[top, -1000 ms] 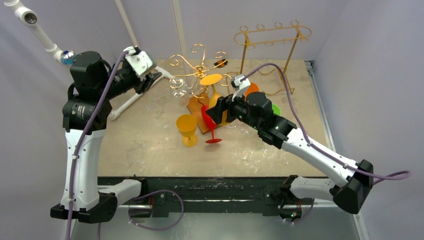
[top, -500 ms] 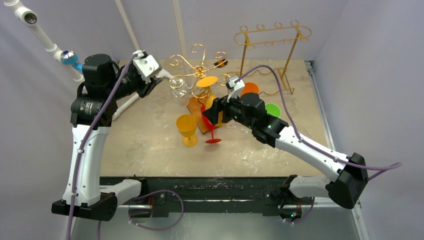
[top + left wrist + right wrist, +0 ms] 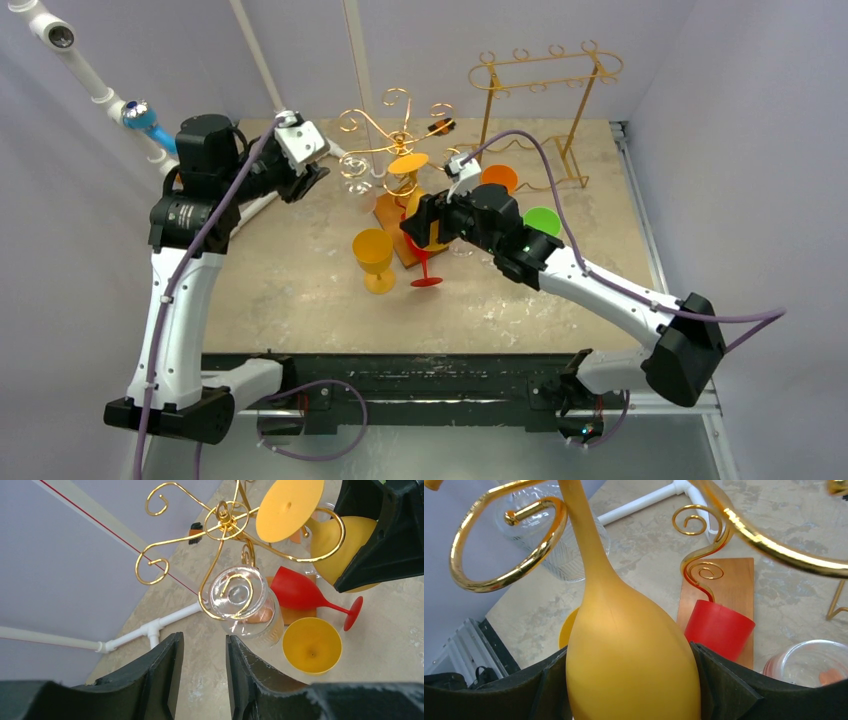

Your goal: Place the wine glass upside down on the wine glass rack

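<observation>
**As Yellow Glass Is Gripped Upside Down, Its Stem Is Seen at a Gold Rack Loop**

While the yellow-orange plastic wine glass (image 3: 634, 655) is clamped by its bowl between the black fingers (image 3: 724, 690) of the right gripper (image 3: 425, 225), it is held upside down at the centre of the overhead view. Its flat foot is uppermost among the curls of the gold wire scroll-arm wine glass rack (image 3: 220, 517). At the upper left of the right wrist frame the stem is seen rising beside an open gold loop; whether stem and wire touch cannot be told.

The left gripper (image 3: 202, 675) is shown at the bottom of its wrist frame with its fingers a small gap apart and nothing between them.

A clear ribbed wine glass (image 3: 240, 605) is seen inverted on a rack arm at the centre of that frame. To its right a red plastic wine glass (image 3: 300, 592) is tilted over the brown wooden base plate (image 3: 729, 580). A yellow plastic cup (image 3: 311, 645) is stood upright on the table (image 3: 300, 290) just below the red glass.

A second, rectangular gold wire rack (image 3: 545, 70) is placed at the upper right of the overhead frame.
</observation>
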`<state>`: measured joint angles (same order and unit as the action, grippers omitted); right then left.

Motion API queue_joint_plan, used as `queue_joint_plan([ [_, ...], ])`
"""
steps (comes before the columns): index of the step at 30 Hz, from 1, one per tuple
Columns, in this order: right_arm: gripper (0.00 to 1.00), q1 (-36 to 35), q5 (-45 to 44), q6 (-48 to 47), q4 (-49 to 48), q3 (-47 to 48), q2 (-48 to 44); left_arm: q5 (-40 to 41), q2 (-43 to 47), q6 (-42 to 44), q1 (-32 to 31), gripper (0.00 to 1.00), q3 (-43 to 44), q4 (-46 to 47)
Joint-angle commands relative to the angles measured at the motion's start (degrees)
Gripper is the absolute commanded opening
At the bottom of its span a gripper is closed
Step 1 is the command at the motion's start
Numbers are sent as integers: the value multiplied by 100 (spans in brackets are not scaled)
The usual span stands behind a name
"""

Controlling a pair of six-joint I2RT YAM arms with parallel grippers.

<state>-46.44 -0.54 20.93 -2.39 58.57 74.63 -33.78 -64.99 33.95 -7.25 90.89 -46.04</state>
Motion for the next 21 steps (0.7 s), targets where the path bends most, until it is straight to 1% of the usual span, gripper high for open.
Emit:
queue_joint_plan([
  [1, 3, 25, 36, -52, -343, 127, 96, -48, 62, 138, 4, 40, -196, -17],
  [4, 2, 34, 36, -71, -375, 131, 158, 34, 47, 268, 4, 40, -300, -35],
  [11, 1, 32, 133, -106, -494, 231, 283, 174, 14, 172, 4, 40, -615, 182],
  [17, 2, 31, 170, -124, -533, 287, 367, -62, -51, -142, -5, 40, -798, 519],
  [21, 0, 29, 272, -111, -691, 191, 336, -240, -113, -268, -5, 42, -795, 608],
])
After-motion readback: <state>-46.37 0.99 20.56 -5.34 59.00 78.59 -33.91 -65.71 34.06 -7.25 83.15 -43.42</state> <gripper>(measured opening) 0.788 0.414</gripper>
